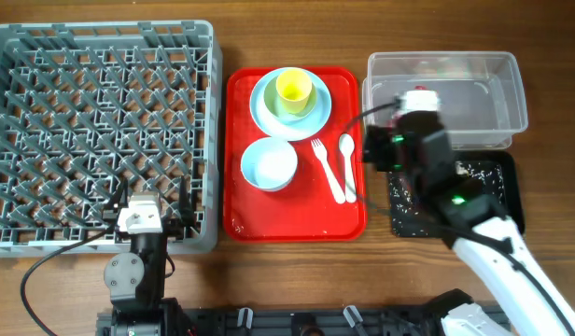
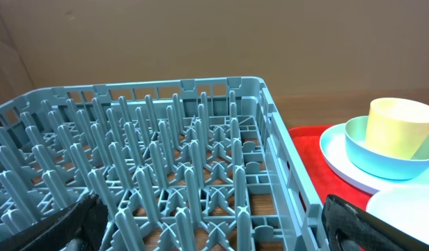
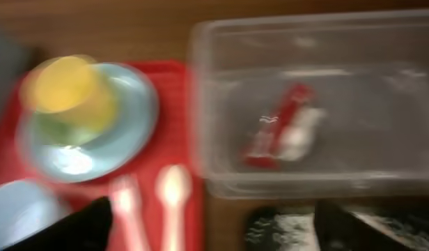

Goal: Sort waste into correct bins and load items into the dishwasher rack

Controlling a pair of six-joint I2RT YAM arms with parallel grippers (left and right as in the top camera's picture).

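Observation:
The grey dishwasher rack point(image 1: 101, 131) fills the left, with nothing in it. My left gripper point(image 1: 147, 213) is open and empty over its front right corner point(image 2: 214, 230). On the red tray point(image 1: 297, 215) a yellow cup point(image 1: 293, 90) stands in a blue-green bowl point(image 1: 311, 105) on a light blue plate point(image 1: 264, 107). A light blue bowl point(image 1: 269, 164), white fork point(image 1: 327, 170) and spoon point(image 1: 347, 154) lie beside them. My right gripper point(image 1: 385, 149) is open and empty point(image 3: 214, 223), over the front left corner of the clear tub. The red wrapper point(image 3: 274, 125) and white paper point(image 3: 301, 132) lie in the clear tub point(image 1: 511, 93).
Rice scraps point(image 1: 474, 170) are scattered on the black tray. The right wrist view is blurred. The left wrist view shows the rack's pegs point(image 2: 166, 139), with the cup point(image 2: 401, 127) and plate point(image 2: 340, 157) to the right. Bare wood lies along the front edge.

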